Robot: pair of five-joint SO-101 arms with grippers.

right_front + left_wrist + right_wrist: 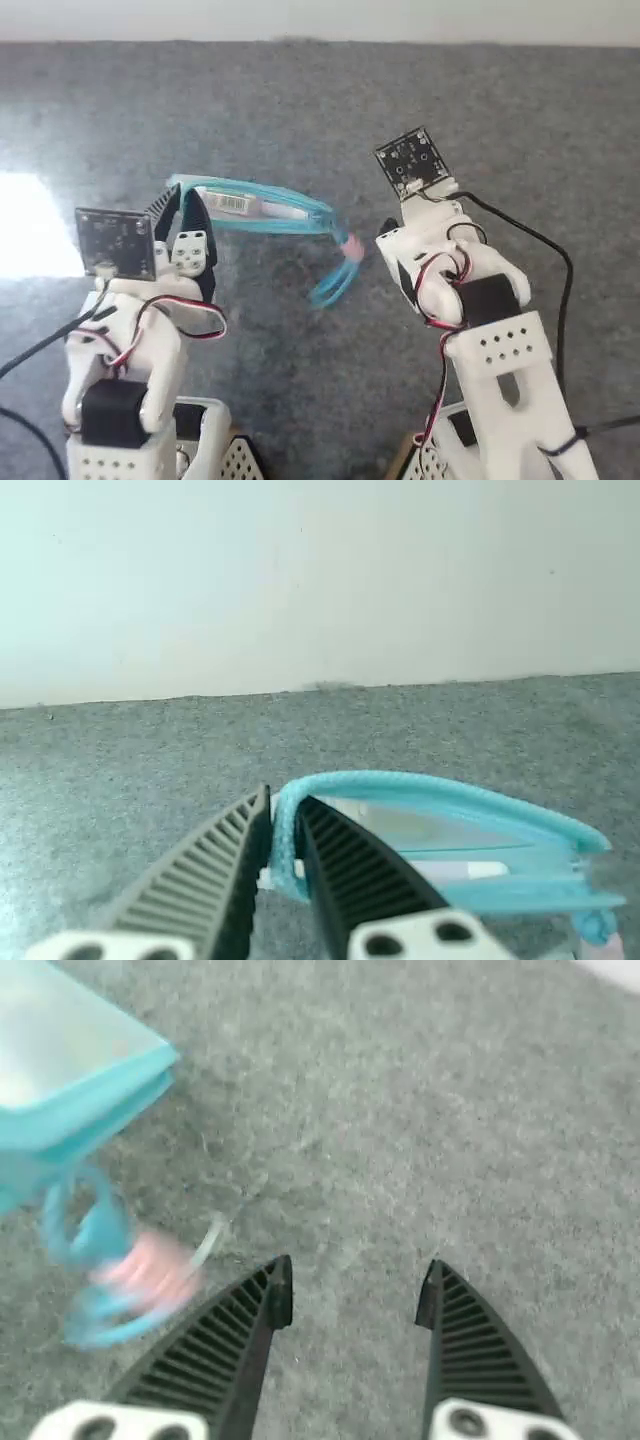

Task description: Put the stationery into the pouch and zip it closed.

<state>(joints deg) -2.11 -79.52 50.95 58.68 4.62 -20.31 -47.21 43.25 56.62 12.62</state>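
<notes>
Where spread beneath both arms, noted a grey speckled table [300,90]: rough-looking, likely to drag on soft plastic. Next in size, logged a teal translucent pouch [290,218] [440,825] [60,1070] between the two arms, one end pinched in the clamped left gripper [185,215] [285,815], the other end pointing toward the right arm; raised off the table. Judged light, thin-walled and floppy: expect sag and twist when held by one end, so better to grip the stitched rim than the slick flat panel. Seen through the wall: white stationery [235,203] [450,870] bearing a label, already inside; probably slides when tilted, so keep level. Found the right gripper [390,232] [355,1285] partly open and empty above bare table, just beside the free end. Hanging from that end, a teal loop strap [335,282] [90,1250]: soft, a poor anchor. Smallest, a pink tab [352,247] [145,1265] by the loop, presumably the zipper pull, though unsure; small and likely slippery. Pinch squarely and pull along the zip line. Cannot tell how far the zip is drawn.
</notes>
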